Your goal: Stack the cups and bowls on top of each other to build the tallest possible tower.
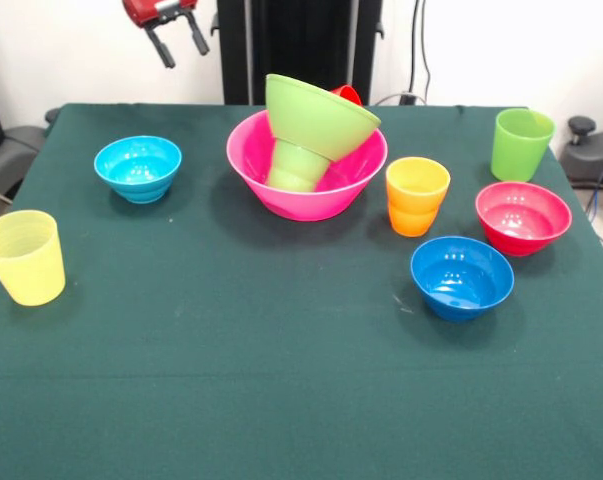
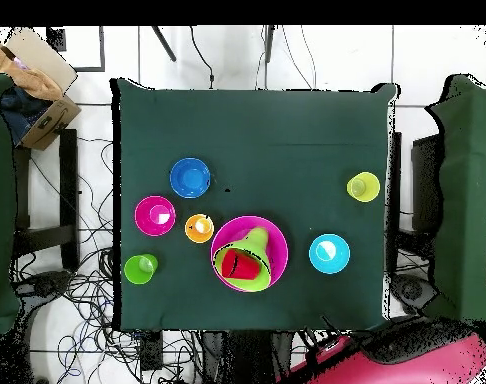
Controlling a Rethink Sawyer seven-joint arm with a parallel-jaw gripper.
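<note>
Tower toppled inside pink bowl, mid-table: lime bowl tilted on green cup, red cup slumped. Gripper raised, fingers spread, empty. Probably rebuild next: reseat lime bowl level.

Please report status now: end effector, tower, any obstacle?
End effector open, empty, raised behind table. Tower tilted inside pink bowl. Nothing in the way.

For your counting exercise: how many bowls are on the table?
5: pink at centre, lime tilted inside it, light blue, magenta and dark blue standing apart.
</note>
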